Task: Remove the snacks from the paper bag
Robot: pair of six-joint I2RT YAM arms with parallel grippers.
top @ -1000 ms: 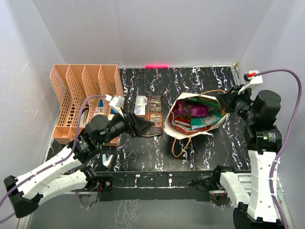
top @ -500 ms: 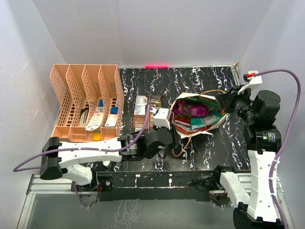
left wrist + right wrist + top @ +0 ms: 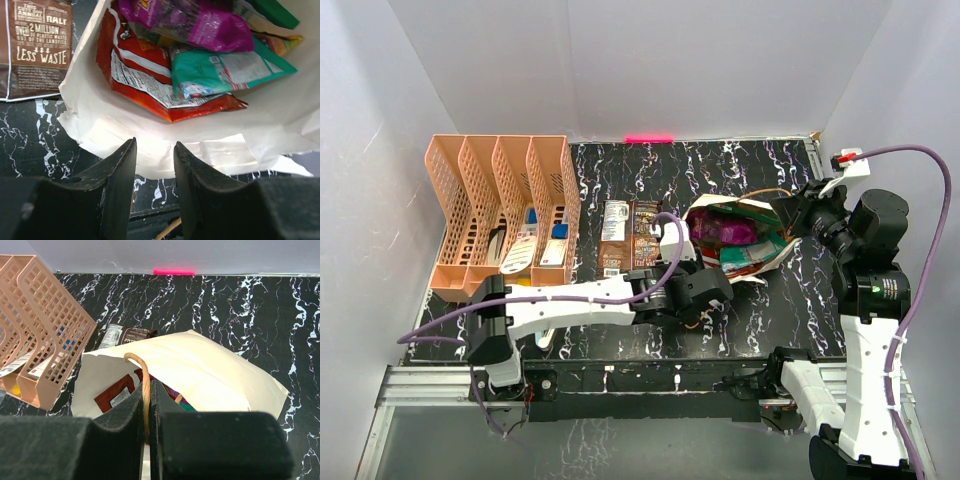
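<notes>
The cream paper bag [image 3: 772,258] stands open with its mouth facing up. Inside it show a purple packet [image 3: 200,20], a teal-green packet [image 3: 220,70], a red-orange packet [image 3: 145,75] and a dark green corner [image 3: 272,10]. A brown packet [image 3: 630,232] lies on the table left of the bag. My left gripper [image 3: 155,145] is open and empty, at the bag's near lip; it also shows in the top view [image 3: 705,288]. My right gripper [image 3: 148,390] is shut on the bag's brown cord handle [image 3: 145,375] and holds that side up.
A peach lattice file rack [image 3: 500,215] with small stationery pieces stands at the back left, and also shows in the right wrist view [image 3: 35,330]. The bag's other cord [image 3: 167,230] lies on the table under my left gripper. White walls enclose the black marbled table [image 3: 720,170].
My left arm has swung from beside the file rack rightward across the table to the bag's mouth. The right arm and the bag have not moved.
</notes>
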